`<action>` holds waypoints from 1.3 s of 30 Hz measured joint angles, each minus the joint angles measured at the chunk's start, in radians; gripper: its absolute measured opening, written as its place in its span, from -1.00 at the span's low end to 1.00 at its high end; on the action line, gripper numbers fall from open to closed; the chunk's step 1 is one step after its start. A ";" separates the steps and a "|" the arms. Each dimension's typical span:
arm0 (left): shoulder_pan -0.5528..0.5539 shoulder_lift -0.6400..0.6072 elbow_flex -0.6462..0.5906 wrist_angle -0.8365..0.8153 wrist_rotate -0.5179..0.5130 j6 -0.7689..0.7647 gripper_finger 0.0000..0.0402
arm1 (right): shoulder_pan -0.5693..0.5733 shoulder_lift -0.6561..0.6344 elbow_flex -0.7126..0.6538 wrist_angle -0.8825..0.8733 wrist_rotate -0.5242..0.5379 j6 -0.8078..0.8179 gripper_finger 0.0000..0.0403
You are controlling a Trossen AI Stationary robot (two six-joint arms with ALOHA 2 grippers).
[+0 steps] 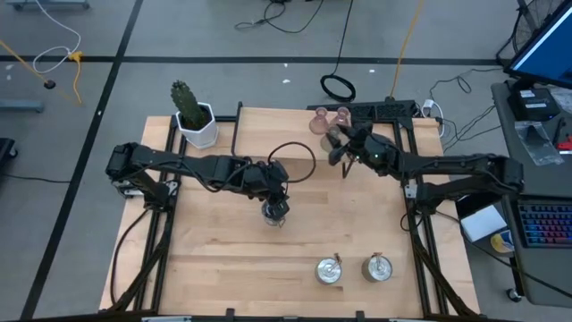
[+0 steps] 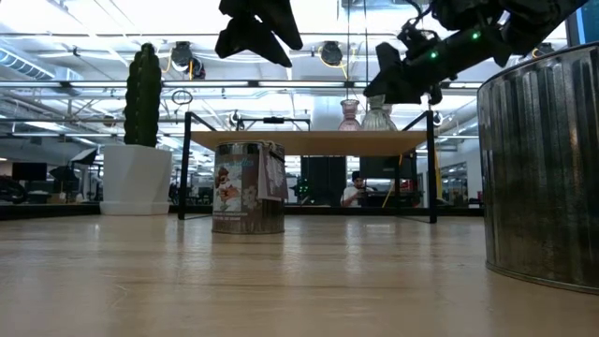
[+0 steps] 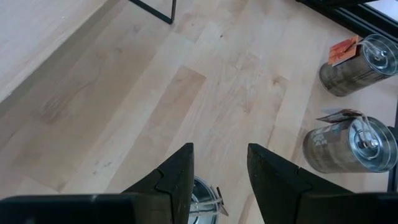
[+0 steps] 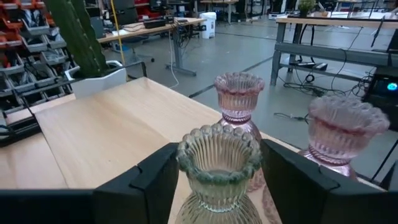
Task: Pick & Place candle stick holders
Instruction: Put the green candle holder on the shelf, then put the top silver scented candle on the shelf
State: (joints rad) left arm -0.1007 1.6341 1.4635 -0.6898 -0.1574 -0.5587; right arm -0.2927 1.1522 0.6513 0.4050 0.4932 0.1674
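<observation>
The olive-green glass holder (image 4: 219, 171) stood by two pinkish glass holders (image 4: 238, 102) at the table's far edge, between the right gripper's (image 4: 217, 186) open fingers, seemingly just set down. Three silver holders (image 3: 353, 148) counted: two near the front, one under the left gripper (image 1: 276, 208) (fingers apart, gripping nothing). Sorting looked half done.

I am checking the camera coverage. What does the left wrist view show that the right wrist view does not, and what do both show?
Only the left wrist view: two silver holders standing side by side on the table, a third under the left tool.

Only the right wrist view: the green glass holder between the right tool's fingers, two pink holders, the cactus.

Both: the wooden table.
</observation>
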 joint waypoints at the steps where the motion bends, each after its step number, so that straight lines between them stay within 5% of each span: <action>1: 0.000 0.000 0.000 0.000 0.000 0.000 -0.26 | 0.002 -0.009 -0.001 -0.002 0.001 0.000 0.07; 16: -0.028 0.000 0.000 0.005 -0.010 -0.042 -0.26 | 0.072 -0.192 -0.001 0.090 -0.011 -0.068 0.08; 24: -0.089 0.000 0.000 -0.020 -0.029 -0.117 -0.26 | 0.177 -0.344 -0.001 -0.027 -0.236 -0.096 0.01; 39: -0.207 0.000 0.000 -0.091 -0.027 -0.415 -0.26 | 0.333 -0.459 -0.001 -0.354 -0.575 0.145 -0.08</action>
State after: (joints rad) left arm -0.3078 1.6341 1.4635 -0.7811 -0.1848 -0.9732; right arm 0.0401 0.6930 0.6498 0.0513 -0.0820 0.3124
